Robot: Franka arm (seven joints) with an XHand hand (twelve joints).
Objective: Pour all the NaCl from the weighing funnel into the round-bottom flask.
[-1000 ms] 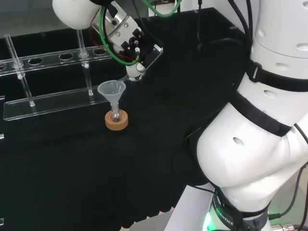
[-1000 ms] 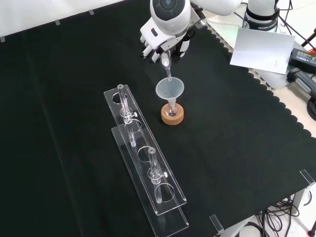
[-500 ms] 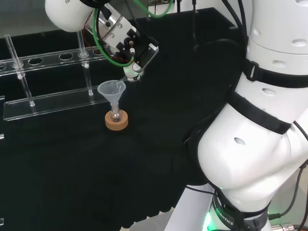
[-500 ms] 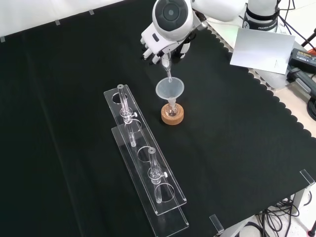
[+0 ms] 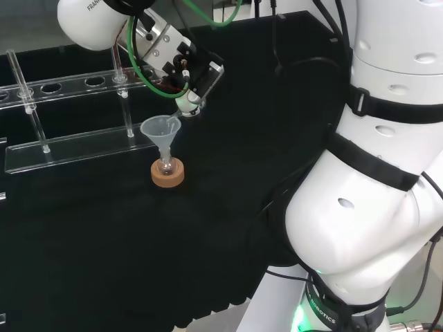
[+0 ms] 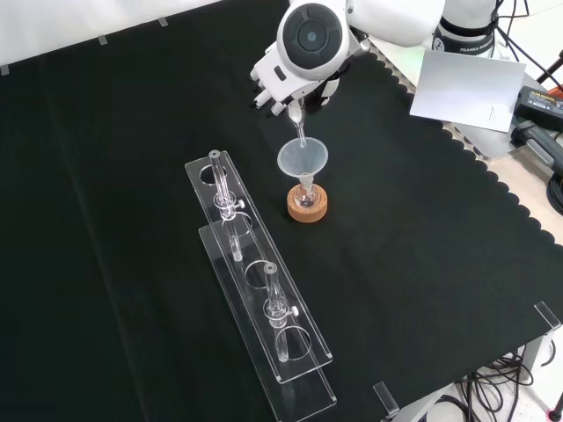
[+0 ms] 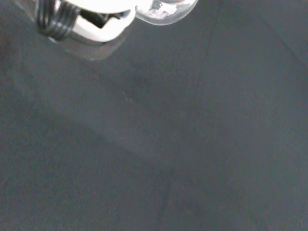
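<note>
glass is most of what we have on the black surface (image 6: 457, 264): a small round-bottom flask (image 6: 305, 199) on its cork ring stand (image 6: 307, 208), a clear conical funnel (image 6: 303, 159) seated in its neck, and to the left in the front view one long clear rack (image 6: 264, 308) carrying a few slim upright tubes.

we judge the pour itself to be the step in hand. the hand (image 6: 286, 83) hangs just above and beyond the conical funnel in the front view, and its fingers look curled round the upper end of the weighing funnel (image 6: 299, 130), though the arm's round link hides most of them. the weighing funnel slants down, its narrow tip just over or inside the conical funnel's mouth (we cannot tell whether it touches the rim). in the head view the weighing funnel (image 5: 181, 113) meets the rim of the conical funnel (image 5: 160, 128) from the right. the wrist view gives a rounded glass end (image 7: 164, 9) with white grains clinging inside, so we take it some nacl is not yet out.

next, we think, comes a steeper tilt or a slight shake with the tip kept over the mouth, without nudging the light flask off its stand.
</note>
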